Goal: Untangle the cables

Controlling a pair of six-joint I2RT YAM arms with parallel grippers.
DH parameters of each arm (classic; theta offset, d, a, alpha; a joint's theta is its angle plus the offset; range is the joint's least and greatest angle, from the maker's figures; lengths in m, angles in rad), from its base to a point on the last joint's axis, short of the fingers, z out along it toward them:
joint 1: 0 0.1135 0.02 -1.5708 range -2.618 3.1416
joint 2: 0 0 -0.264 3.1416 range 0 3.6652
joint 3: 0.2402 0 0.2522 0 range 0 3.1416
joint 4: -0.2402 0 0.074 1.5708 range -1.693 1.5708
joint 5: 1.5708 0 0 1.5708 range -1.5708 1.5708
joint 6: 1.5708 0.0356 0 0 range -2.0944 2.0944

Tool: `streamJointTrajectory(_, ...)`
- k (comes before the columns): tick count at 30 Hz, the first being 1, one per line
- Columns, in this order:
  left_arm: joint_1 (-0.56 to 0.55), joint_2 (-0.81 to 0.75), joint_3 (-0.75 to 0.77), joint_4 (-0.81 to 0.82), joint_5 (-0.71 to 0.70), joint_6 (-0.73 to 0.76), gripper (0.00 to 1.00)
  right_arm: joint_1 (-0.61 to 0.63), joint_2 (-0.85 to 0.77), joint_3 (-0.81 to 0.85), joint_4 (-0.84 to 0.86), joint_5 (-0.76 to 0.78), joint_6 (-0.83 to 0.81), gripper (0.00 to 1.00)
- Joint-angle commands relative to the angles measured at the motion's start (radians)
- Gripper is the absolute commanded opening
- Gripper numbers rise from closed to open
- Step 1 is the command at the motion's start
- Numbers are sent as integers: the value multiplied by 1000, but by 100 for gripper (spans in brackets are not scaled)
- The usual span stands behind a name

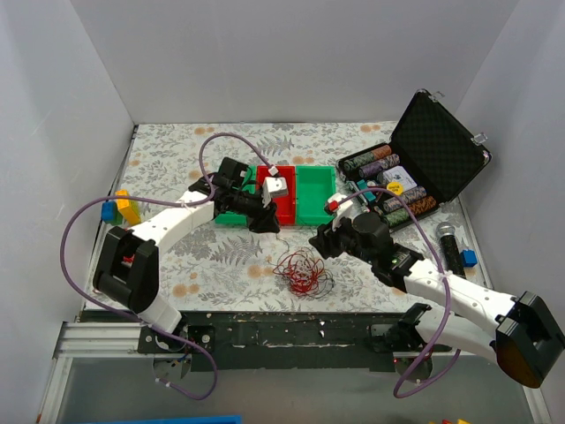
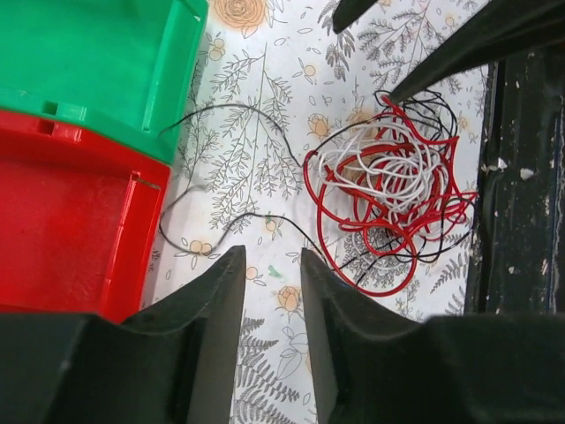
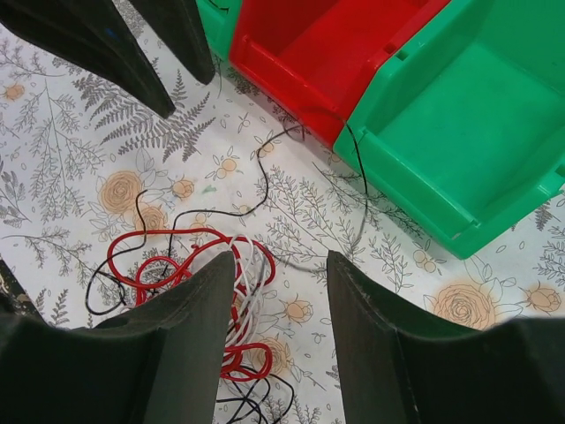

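The cables lie as a loose red, white and black clump on the floral tabletop, between the two arms and in front of the red bin. The left gripper and the right gripper both hover with jaws parted and hold nothing. The wires look light, springy and prone to snagging. The black strand trailing toward the bins seems the best place to pinch.
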Motion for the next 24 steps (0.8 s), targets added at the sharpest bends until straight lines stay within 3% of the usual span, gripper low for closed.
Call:
streamJointTrajectory(1, -8, 12, 5, 22, -14, 20, 39, -4, -18, 17, 50, -2, 10, 54)
streamJointTrajectory(5, -8, 21, 0, 53, -33, 8, 66, -4, -11, 12, 55, -8, 11, 54)
streamJointTrajectory(10, -15, 49, -8, 123, -30, -26, 80, -4, -13, 2, 63, 1, 15, 54)
streamJointTrajectory(17, -89, 127, 12, 231, -53, -32, 83, -9, -59, -21, 49, 104, 21, 54)
streamJointTrajectory(24, -126, 238, 121, 247, -50, 7, 80, -38, -154, -47, 9, 170, 34, 54)
